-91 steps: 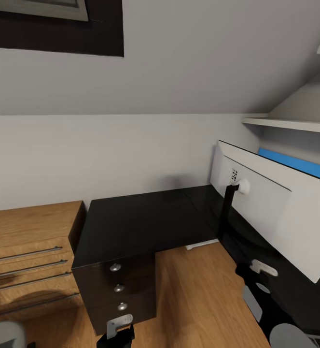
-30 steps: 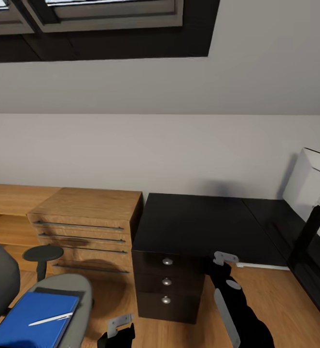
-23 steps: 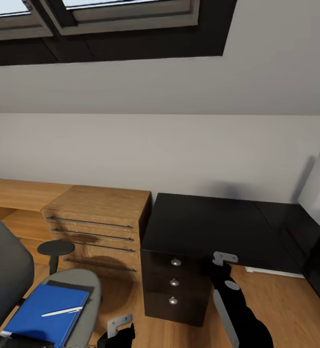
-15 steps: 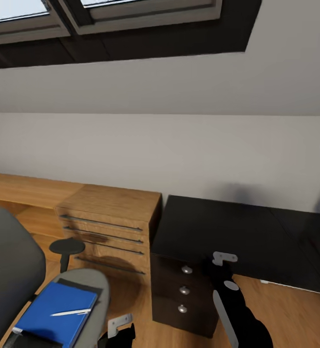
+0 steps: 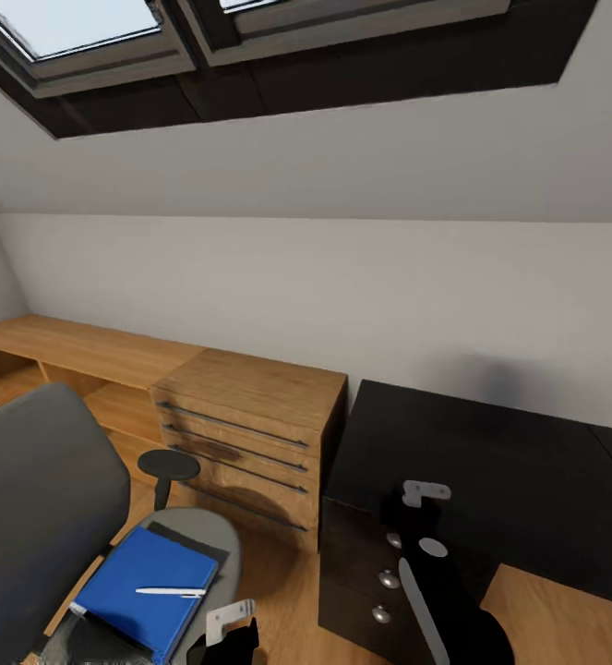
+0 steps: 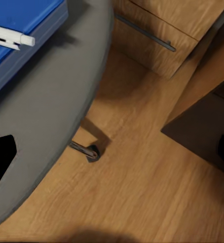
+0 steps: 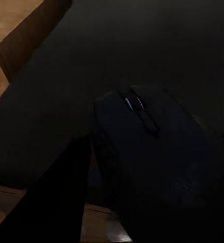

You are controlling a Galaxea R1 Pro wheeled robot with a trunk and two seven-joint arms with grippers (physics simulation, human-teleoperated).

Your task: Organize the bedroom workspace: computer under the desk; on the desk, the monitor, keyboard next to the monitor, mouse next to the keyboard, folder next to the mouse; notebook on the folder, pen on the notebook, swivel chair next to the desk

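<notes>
A grey swivel chair (image 5: 38,499) stands at the lower left. On its seat lies a blue notebook (image 5: 149,586) with a white pen (image 5: 170,592) on top and a dark folder (image 5: 195,540) showing beneath. The black desk (image 5: 518,462) fills the right. My right gripper (image 5: 407,508) hovers over the desk's near corner, shut on a black mouse (image 7: 157,167). My left gripper (image 5: 227,633) hangs low beside the seat (image 6: 51,111), open and holding nothing. The pen (image 6: 8,38) and the notebook (image 6: 21,15) also show in the left wrist view.
A wooden dresser (image 5: 250,416) with long bar handles sits between chair and desk, against the wall. The desk's drawer unit (image 5: 384,577) faces me. A low wooden shelf (image 5: 66,346) runs along the left wall. Skylights are overhead. A chair caster (image 6: 91,152) rests on the wood floor.
The camera has swung left: the monitor has slid out of view on the right, and the chair with the notebook has come in. The right arm was already up three seconds ago and has shifted left since.
</notes>
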